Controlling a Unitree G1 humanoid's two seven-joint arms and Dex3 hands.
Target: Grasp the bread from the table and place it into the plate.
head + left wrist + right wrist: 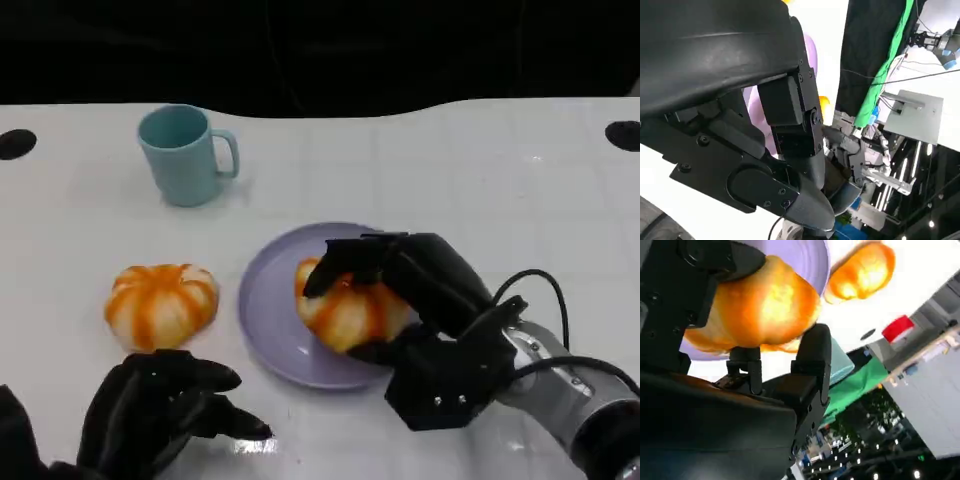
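Your head view showed both breads: one (350, 312) gripped by the right hand (420, 300) over the purple plate (265, 310), the other (160, 303) on the table (400, 160) beside a teal mug (185, 155). The head view also showed fingers (812, 357) clasping its glossy orange ridged crust. Left hand (160, 410) lay spread, holding nothing.

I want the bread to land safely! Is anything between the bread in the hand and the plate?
No. The right hand holds the bread right over the purple plate, and nothing visible sits between them. The other bread and the mug lie off to the side.
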